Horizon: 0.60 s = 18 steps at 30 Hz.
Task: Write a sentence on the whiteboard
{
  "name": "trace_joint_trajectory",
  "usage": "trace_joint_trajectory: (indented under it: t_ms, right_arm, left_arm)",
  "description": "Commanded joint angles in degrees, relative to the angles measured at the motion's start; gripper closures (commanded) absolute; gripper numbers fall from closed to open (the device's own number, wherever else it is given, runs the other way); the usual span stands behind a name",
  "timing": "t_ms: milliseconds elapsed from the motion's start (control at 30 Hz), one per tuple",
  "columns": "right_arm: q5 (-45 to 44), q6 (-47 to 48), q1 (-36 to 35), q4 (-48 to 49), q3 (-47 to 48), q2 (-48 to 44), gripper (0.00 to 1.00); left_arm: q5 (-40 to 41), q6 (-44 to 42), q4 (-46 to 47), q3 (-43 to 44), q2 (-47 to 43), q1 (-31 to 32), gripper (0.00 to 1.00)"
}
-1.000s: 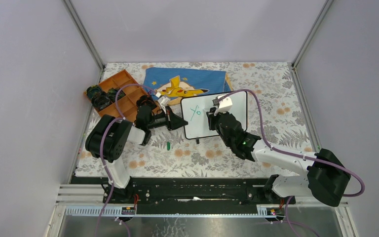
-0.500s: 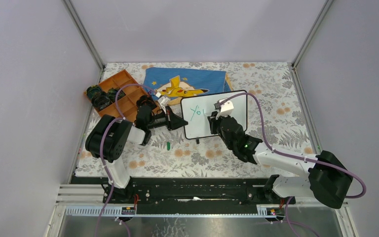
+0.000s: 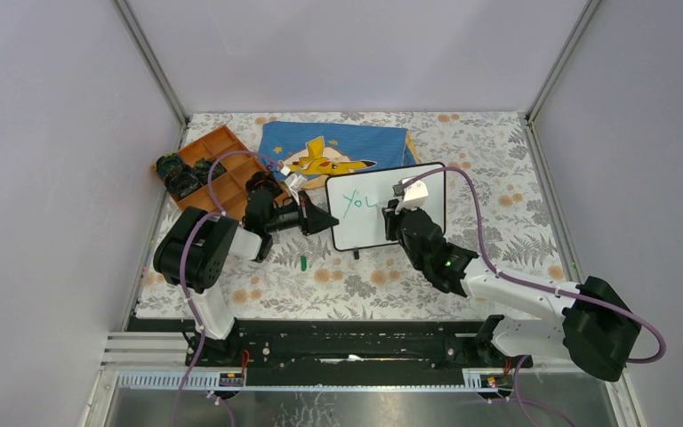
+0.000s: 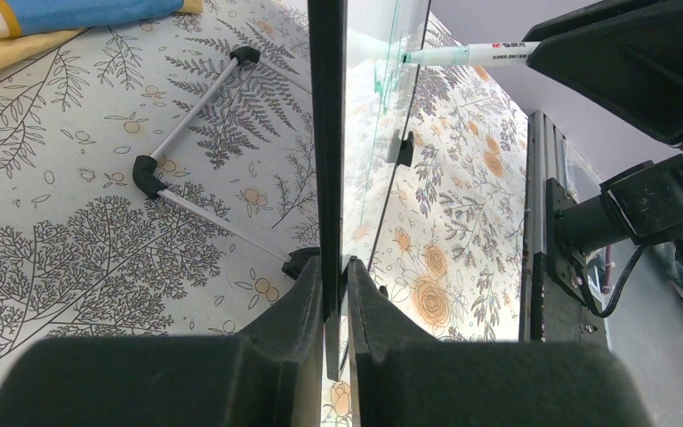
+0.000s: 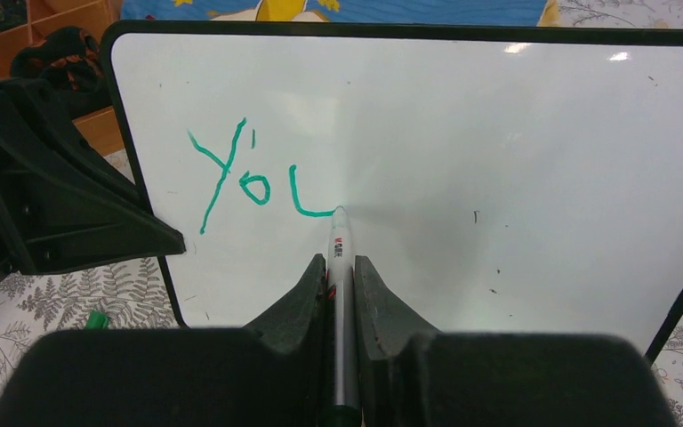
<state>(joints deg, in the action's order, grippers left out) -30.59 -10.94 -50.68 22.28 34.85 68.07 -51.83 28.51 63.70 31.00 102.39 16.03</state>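
Left arm: bent sharply at the elbow near the table's left side, forearm running level to the right toward the board.
Left gripper (image 4: 336, 294): its two fingers are clamped on the left edge of the whiteboard (image 5: 498, 160), one on each face.
Right arm: stretched from its base at the near right, slanting forward and left, wrist facing the board's front.
Right gripper (image 5: 338, 276): closed tight around a marker (image 5: 339, 253) that points straight ahead between the fingers.
Marker tip: touching the board at the end of the newest green stroke.
Whiteboard: propped up near the middle of the table (image 3: 498, 160), just in front of a blue cloth (image 3: 382, 142), an orange tray (image 3: 222, 173) off to its left.
Sentence (image 5: 249, 182): green "Yo" and an L-shaped stroke, upper left of the board.
Green cap (image 3: 303, 261): on the table near the left gripper.
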Motion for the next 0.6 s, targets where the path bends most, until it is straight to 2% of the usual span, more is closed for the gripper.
trace_joint_trajectory:
  t_ms: [0, 567]
  right_arm:
    - [-2.6, 0.5, 1.2, 0.9, 0.8, -1.2, 1.00]
    - [-1.6, 1.7, 1.9, 1.7, 5.2, 1.2, 1.00]
  left_arm:
    - [0.9, -3.4, -5.0, -0.3, 0.4, 1.2, 1.00]
    - [0.9, -3.6, -5.1, -0.3, 0.3, 1.5, 1.00]
